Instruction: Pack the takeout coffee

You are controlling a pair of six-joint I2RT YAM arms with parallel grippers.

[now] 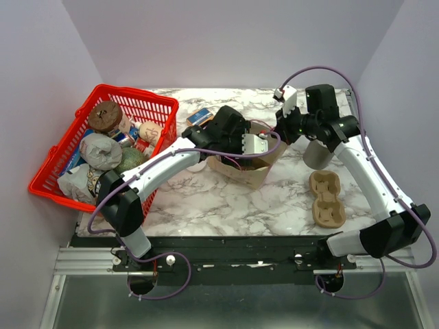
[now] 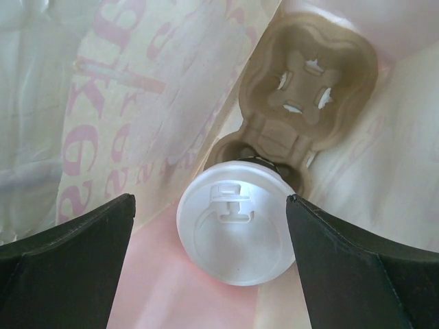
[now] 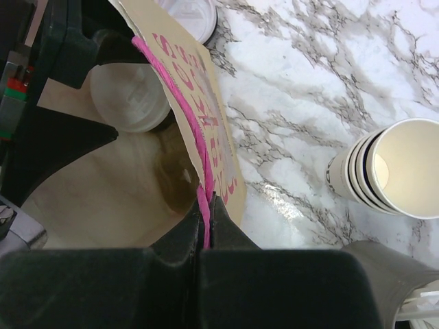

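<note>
We find the takeout coffee (image 2: 236,223) seated in a carrier (image 2: 312,82) inside the bag (image 1: 247,171) (mid-surface (image 1: 206,202)); basket (image 1: 140,93) left, spare carrier (image 1: 326,199) right.

1. The takeout coffee (image 2: 236,223) is down inside the paper bag (image 2: 137,103), standing upright and seen from straight above.
2. Its round white lid (image 2: 226,253) is pressed on, with the sip tab and moulded ring showing. The cup body beneath is hidden.
3. It's seated in one pocket of the brown pulp carrier (image 2: 309,75) on the bag's floor.
4. The bag stands mid-counter (image 1: 226,199).
</note>
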